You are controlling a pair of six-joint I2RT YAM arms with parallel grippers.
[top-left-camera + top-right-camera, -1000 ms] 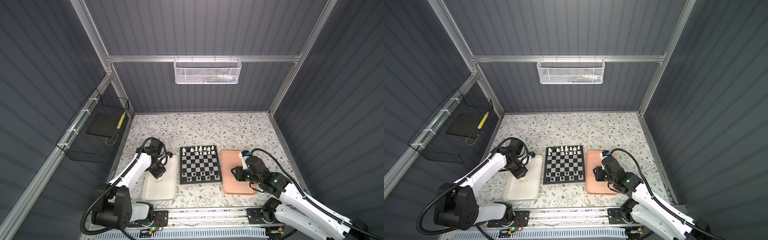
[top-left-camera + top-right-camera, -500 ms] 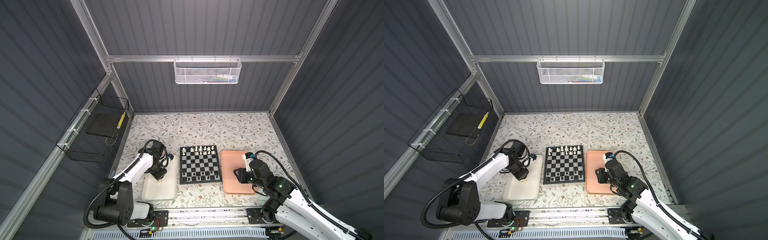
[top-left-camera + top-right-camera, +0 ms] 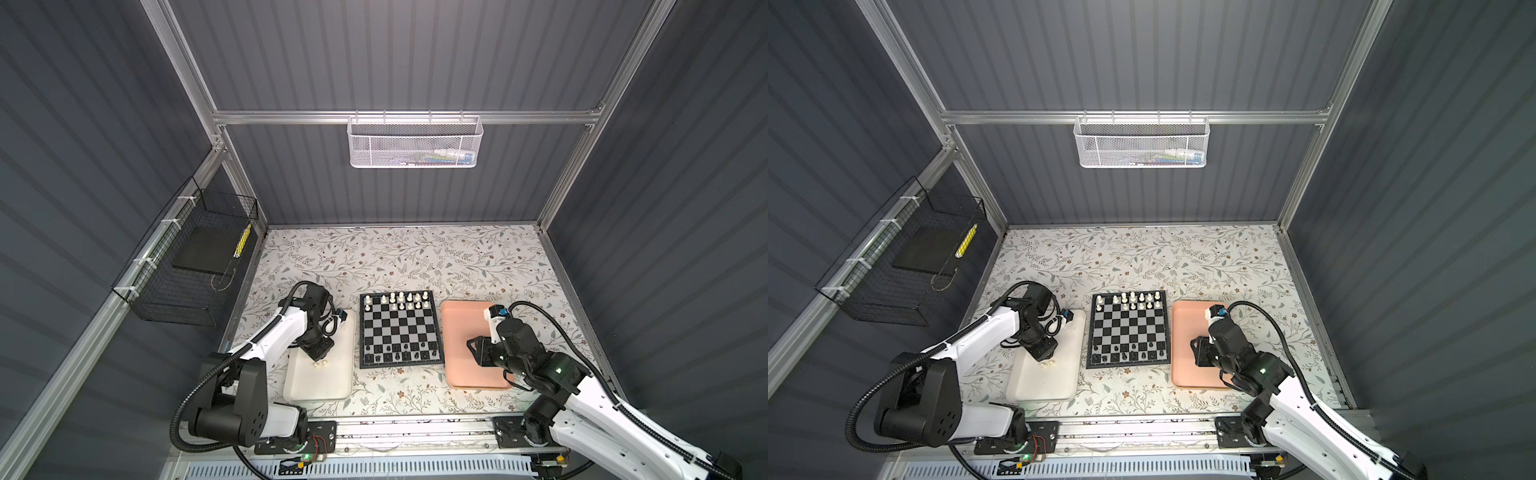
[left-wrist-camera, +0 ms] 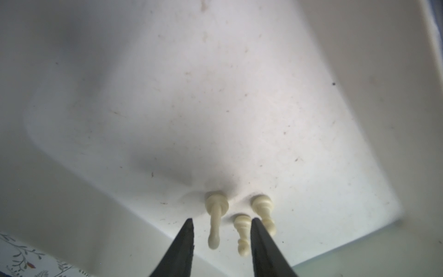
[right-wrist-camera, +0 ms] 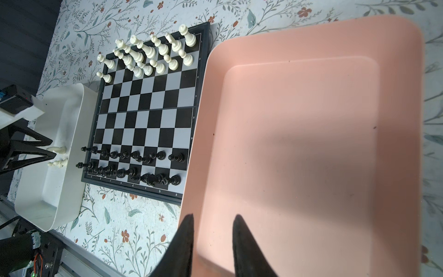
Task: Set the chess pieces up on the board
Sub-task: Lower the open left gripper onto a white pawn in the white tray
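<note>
The board [image 3: 399, 328] [image 3: 1128, 328] [image 5: 146, 112] lies between two trays. Cream chess pieces [image 3: 401, 300] fill its far rows and black chess pieces [image 3: 399, 351] its near rows. Three loose cream pieces [image 3: 321, 364] [image 3: 1048, 364] stand upright in the white tray [image 3: 320, 390]. My left gripper [image 3: 318, 354] [image 4: 222, 219] is low over them and open. Two of them, a slim piece [image 4: 215, 215] and a short one [image 4: 242, 230], stand between its fingers, untouched. The third [image 4: 262, 208] is partly behind one finger. My right gripper [image 3: 473, 348] [image 5: 213, 217] hangs open and empty over the salmon tray [image 3: 461, 320] [image 5: 311, 120].
The white tray's raised rim [image 5: 72, 134] stands close to the board's left edge, and the salmon tray's rim [image 5: 201, 108] touches its right edge. A black wire basket [image 3: 187, 270] hangs on the left wall and a white mesh basket [image 3: 415, 141] on the back rail.
The left gripper has sunk a little toward the loose cream pieces and its jaws have narrowed. The right arm has shifted slightly over the salmon tray, its jaws unchanged.
</note>
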